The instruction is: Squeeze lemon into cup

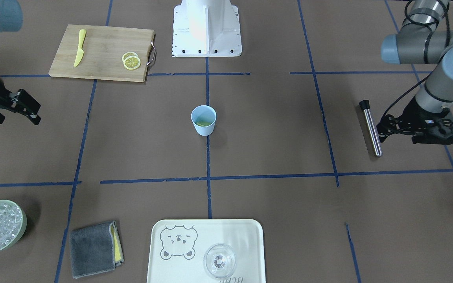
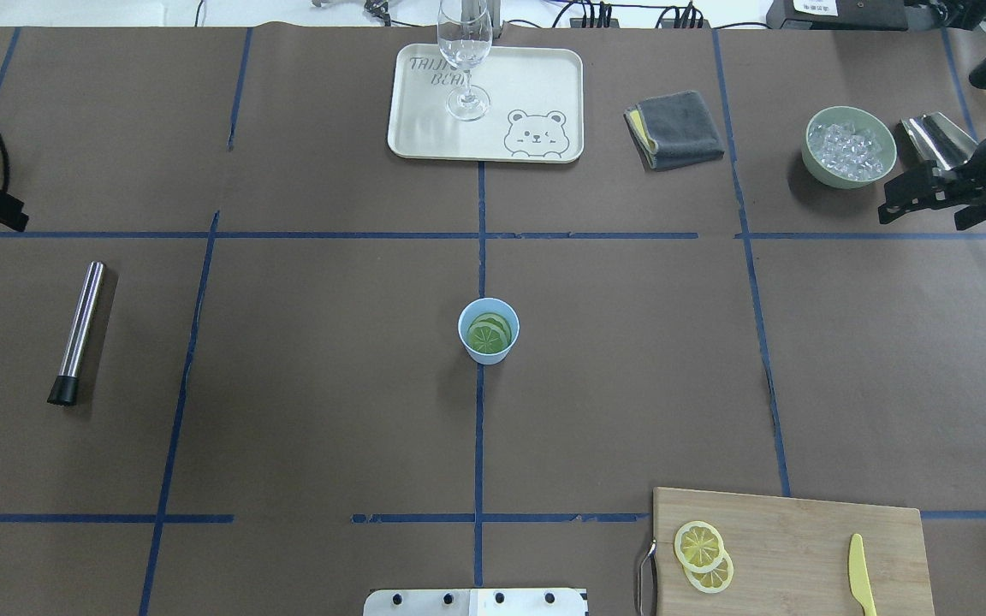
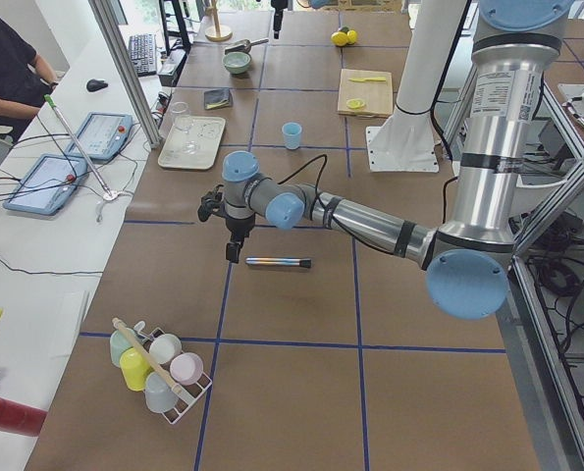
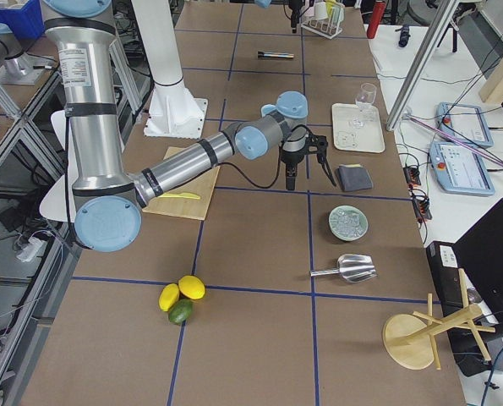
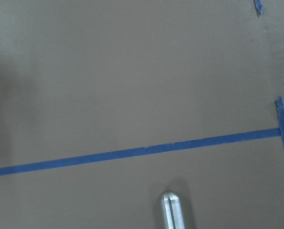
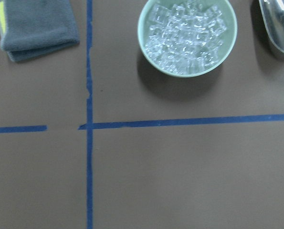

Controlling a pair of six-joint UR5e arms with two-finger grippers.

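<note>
The cup (image 2: 489, 330) already holds green slices; two lemon slices (image 2: 703, 556) lie untouched on the cutting board (image 2: 801, 547). Both grippers, right (image 1: 14, 108) and left (image 1: 415, 131), hang empty, fingers apart, far from the cup.

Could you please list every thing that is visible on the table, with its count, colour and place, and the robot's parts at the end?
Light-blue plastic cup: one, table centre, greenish slices inside.
Yellow lemon slices: two, overlapping, on the board.
Bamboo cutting board: one, near the robot's base, right side.
Yellow plastic knife: one, on the board.
Steel muddler with black tip: one, left side.
Cream bear tray: one, far edge.
Clear wine glass: one, on the tray.
Grey folded cloth: one, beside the tray.
Pale-green bowl of ice: one, far right.
Metal scoop: one, beside the bowl.
Left gripper: near the muddler.
Right gripper: open, near the bowl.
</note>
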